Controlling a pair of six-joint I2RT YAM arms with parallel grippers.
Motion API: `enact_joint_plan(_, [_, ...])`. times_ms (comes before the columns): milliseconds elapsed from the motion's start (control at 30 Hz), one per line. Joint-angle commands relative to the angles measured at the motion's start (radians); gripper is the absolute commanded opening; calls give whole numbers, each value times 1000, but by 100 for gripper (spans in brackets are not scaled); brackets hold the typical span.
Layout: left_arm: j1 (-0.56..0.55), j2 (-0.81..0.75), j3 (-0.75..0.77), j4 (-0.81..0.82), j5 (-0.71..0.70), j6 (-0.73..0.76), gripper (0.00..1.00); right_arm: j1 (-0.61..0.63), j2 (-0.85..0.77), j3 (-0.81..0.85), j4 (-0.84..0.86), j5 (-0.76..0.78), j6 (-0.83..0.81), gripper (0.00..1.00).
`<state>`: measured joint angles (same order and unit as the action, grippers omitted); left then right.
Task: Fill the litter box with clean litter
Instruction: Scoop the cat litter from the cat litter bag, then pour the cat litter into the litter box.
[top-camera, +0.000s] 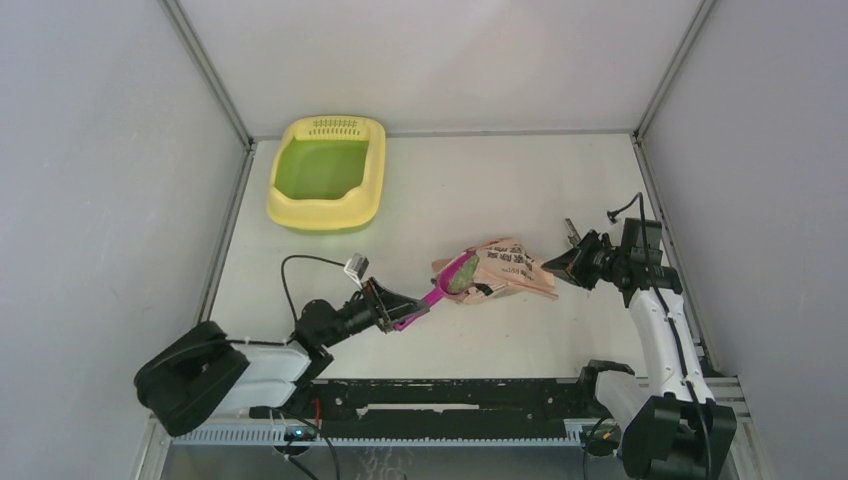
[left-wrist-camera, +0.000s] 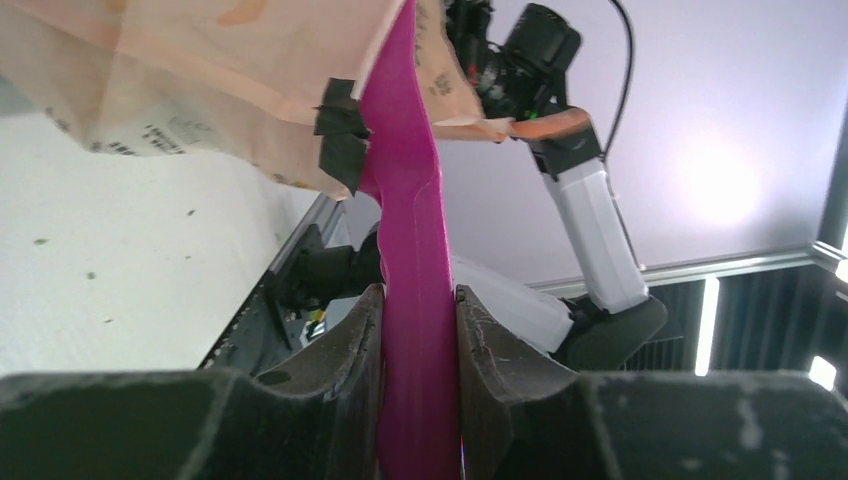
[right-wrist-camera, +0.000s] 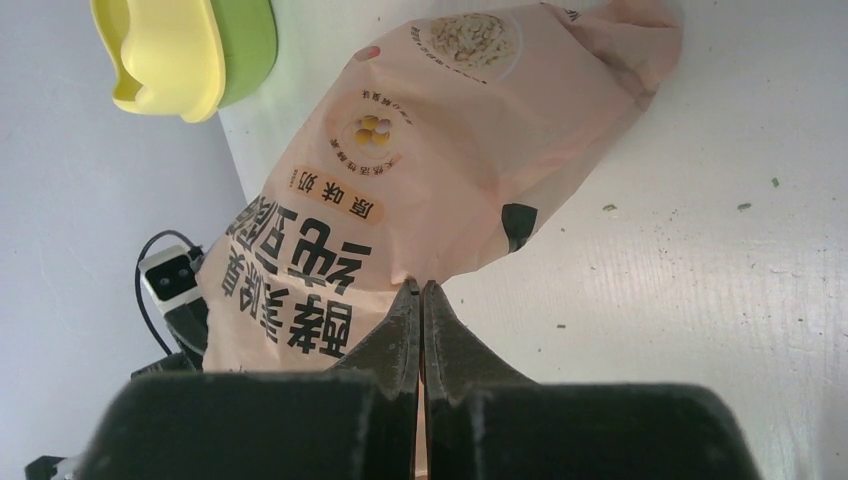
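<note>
Magenta plastic runs between the fingers of the left pincer (left-wrist-camera: 420, 330), which is clamped on the handle of the scoop (top-camera: 432, 293). The scoop's bowl points toward 2 o'clock and sits in the mouth of the peach bag (top-camera: 510, 268). A grey-green heap of clean litter (top-camera: 462, 277) shows in that bowl. The bag sits right of centre on the white surface (top-camera: 480, 190) in the top view. At its 3 o'clock end the right pincer (top-camera: 556, 264) is pinched together on a fold of the plastic. The litter box (top-camera: 328, 172) stands at 11 o'clock on the surface, well apart from the bag, with its slotted grille at the far end. A few stray granules (right-wrist-camera: 745, 207) lie scattered on the surface near the bag.
</note>
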<state>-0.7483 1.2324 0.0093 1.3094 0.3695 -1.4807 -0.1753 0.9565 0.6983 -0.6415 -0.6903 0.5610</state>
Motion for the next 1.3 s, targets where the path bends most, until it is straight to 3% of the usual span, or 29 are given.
enact_joint_plan(0, [19,-172,-181,-68,-12,-32,0,-10,-2,27,54,24,12,0])
enact_joint_plan(67, [20,-285,-159,-217,-11,-14,0,-9,-2,27,59,25,18,0])
enact_joint_plan(267, [67,-762,-21,-904,-35,118,0,-9,1,37,69,23,30,0])
enact_joint_plan(367, [157,-862,23,-1046,22,128,0,-9,6,38,76,23,36,0])
enact_joint_plan(500, [228,-853,49,-1060,80,132,0,-9,11,38,80,18,40,0])
enact_joint_plan(833, [322,-619,216,-882,178,147,0,-9,13,38,86,8,40,0])
enact_joint_plan(1267, [443,-418,445,-805,256,173,0,-9,35,38,101,-4,40,0])
